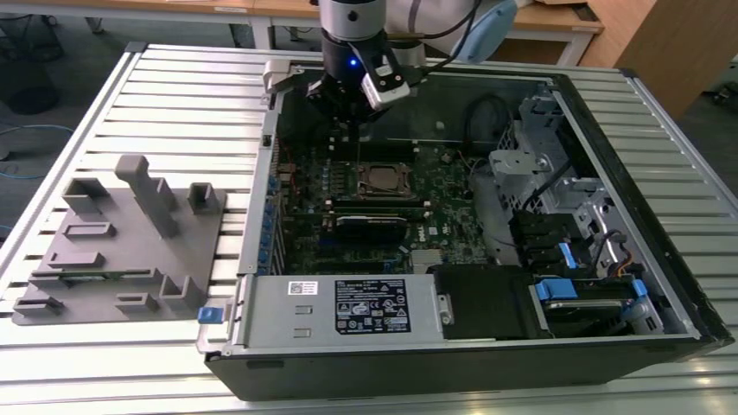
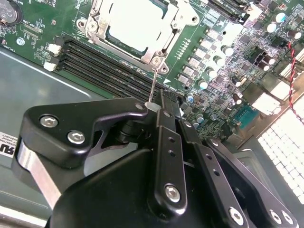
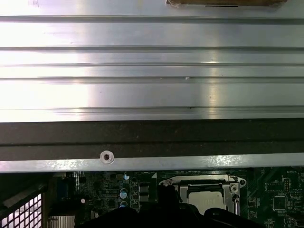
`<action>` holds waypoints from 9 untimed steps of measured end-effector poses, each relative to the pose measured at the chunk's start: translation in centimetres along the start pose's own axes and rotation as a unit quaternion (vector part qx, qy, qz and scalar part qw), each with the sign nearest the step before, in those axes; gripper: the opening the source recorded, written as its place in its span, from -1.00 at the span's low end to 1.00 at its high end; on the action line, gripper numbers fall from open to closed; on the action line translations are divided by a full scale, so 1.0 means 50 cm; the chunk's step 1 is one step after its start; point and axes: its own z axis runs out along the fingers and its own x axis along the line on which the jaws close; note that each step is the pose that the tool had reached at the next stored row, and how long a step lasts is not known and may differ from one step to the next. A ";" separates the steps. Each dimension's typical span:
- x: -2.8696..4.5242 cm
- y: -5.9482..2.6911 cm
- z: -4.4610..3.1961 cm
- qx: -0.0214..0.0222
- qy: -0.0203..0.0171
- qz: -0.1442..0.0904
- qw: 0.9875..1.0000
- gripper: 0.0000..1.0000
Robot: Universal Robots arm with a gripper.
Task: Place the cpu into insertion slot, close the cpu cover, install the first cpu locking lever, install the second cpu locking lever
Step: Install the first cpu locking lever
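Second wrist view: gripper narrow, tips pinching the thin lever. Chip sits in the green board, cover down around it. Risk: springy wire slips from the tip-only pinch, snaps back, misses its hook.

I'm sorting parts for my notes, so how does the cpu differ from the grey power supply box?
The cpu is a small flat square; the power supply box is a far larger long block. The cpu's top is bare dull silver; the box carries a black label. The cpu lies on the green board; the box stands beside the board against a case wall. Both are grey metal.
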 end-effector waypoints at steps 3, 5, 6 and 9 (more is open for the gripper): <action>-0.001 0.000 0.000 0.000 0.000 0.000 1.000 -0.79; -0.005 0.000 0.000 0.000 0.000 0.000 1.000 -0.79; -0.008 0.000 0.001 0.000 0.000 0.000 1.000 -0.79; -0.017 0.000 0.001 0.000 0.000 0.000 1.000 -0.79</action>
